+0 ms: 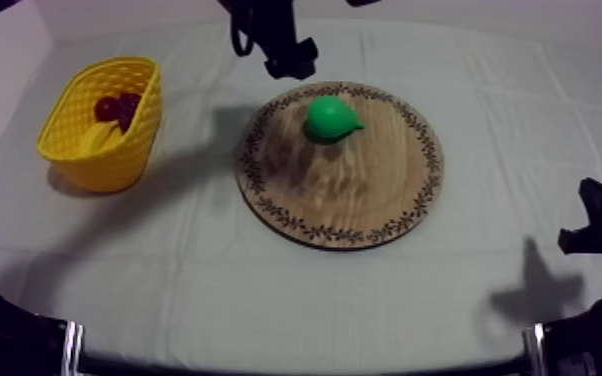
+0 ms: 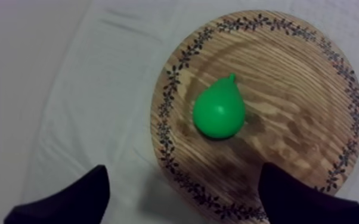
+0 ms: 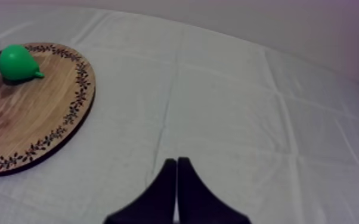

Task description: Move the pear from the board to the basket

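my left gripper (image 2: 183,176) over the wooden board (image 1: 365,195), fingers spread wide, green pear (image 1: 331,117) lying on the board's far half, my right gripper (image 3: 176,164) pressed shut over the cloth (image 3: 247,107), yellow basket (image 1: 75,125) well off to the board's left, banana (image 1: 95,137) plus what I think is dark red fruit (image 1: 115,107) inside

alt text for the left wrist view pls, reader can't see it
A green pear lies on a round wooden board with a patterned rim, set on a grey-white cloth. The left gripper hovers open over the board's edge, its two black fingers spread wide with the pear beyond them.
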`<state>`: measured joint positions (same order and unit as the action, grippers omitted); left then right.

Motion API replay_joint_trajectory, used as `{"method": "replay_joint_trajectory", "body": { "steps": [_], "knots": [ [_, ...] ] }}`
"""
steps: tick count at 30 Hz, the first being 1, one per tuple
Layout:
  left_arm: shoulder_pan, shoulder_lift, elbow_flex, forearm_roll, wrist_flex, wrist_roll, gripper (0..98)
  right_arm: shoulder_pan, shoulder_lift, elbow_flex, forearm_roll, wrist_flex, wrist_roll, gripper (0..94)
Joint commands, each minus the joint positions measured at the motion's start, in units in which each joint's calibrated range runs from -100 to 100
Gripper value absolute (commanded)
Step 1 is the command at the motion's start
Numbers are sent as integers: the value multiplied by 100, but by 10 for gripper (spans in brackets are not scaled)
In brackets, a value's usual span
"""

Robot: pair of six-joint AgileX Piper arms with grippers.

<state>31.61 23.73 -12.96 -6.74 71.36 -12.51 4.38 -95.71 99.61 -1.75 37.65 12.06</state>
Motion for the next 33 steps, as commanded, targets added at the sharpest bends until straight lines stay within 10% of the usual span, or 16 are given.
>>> {"method": "replay_joint_trajectory", "body": {
  "steps": [1,33],
  "knots": [
    [5,184,-57,0,-6,10,926,-1,-5,5,2,2,2,3],
    [152,2795,-1438,-18,-565,3,857,-1,-5,5,2,2,2,3]
  ]
}}
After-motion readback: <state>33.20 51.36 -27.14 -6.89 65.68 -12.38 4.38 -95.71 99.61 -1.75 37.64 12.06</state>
